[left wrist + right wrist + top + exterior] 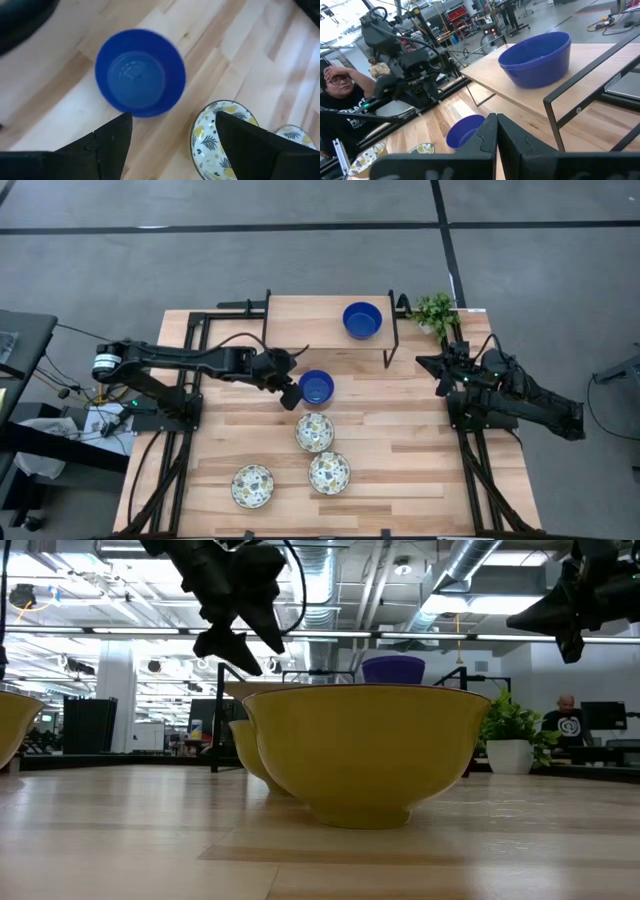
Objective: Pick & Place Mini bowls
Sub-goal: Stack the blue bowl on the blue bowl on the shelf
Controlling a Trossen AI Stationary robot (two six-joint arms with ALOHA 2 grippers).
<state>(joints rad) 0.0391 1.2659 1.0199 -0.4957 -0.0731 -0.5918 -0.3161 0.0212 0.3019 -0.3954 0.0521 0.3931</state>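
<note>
Left gripper [291, 387] spread, empty, just beside blue bowl [316, 387]: glossy, rigid, likely slippery, breakable; pinch rim.

Two matte black, multi-jointed arms make up the robot. The left arm [190, 360] carries a pale ringed collar near its base, with a small green light beside it and dark cables trailing off. Its end effector [170, 145] ends in two broad, wedge-shaped black fingers. The right end effector [496, 145] shows stepped, angular black fingers.
</note>
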